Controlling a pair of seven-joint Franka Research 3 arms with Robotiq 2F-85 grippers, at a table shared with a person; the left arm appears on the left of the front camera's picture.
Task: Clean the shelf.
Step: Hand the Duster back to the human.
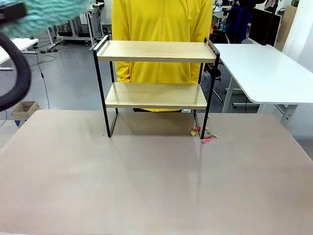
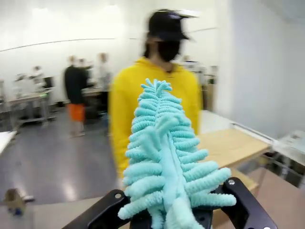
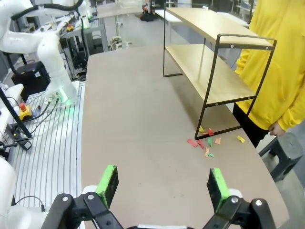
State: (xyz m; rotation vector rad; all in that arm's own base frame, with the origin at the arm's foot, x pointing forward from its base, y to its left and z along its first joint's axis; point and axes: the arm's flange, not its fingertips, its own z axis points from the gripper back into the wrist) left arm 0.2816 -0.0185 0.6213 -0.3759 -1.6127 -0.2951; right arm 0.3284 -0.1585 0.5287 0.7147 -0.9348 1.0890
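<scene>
- The shelf (image 1: 155,54) stands upright at the far middle of the counter (image 1: 146,176), both wooden boards bare, with a person in a yellow hoodie (image 1: 161,19) right behind it.
- The left tool (image 2: 174,210) is raised high at the upper left of the front view, its jaws pressed together on a fluffy teal duster (image 2: 164,157), whose head points towards the person and the shelf's top board.
- In the front view the duster (image 1: 49,12) is a teal blur, well clear of the shelf.
- The right tool (image 3: 162,183) hangs over the near counter with its green pads (image 3: 108,181) spread wide and nothing between them.
- Small coloured paper scraps (image 1: 204,134) lie on the counter just beside the shelf's front right leg.
</scene>
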